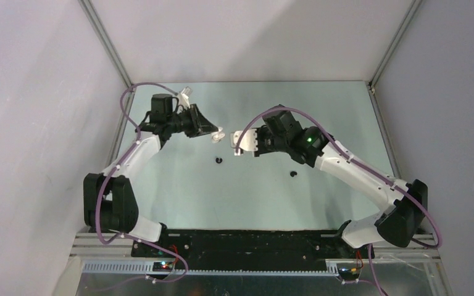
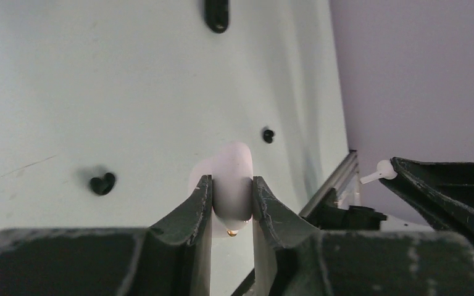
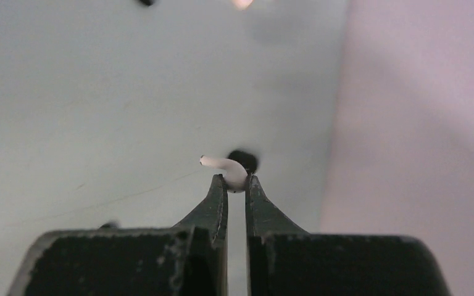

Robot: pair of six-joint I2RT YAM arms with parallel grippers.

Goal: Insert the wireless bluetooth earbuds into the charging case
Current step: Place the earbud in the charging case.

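Holding parts above mid table (image 1: pixel 179 197).
L gripper (image 2: pixel 231 185) clamped on white case (image 2: pixel 233 160); R gripper (image 3: pixel 235 180) pinching white earbud (image 3: pixel 222 164); 2 black earbuds (image 1: pixel 218 160) lie nearer on table.

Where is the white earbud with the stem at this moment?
The white earbud is pinched at the tips of the right tool. It sits above the middle of the table, just right of the white case that the left tool holds.
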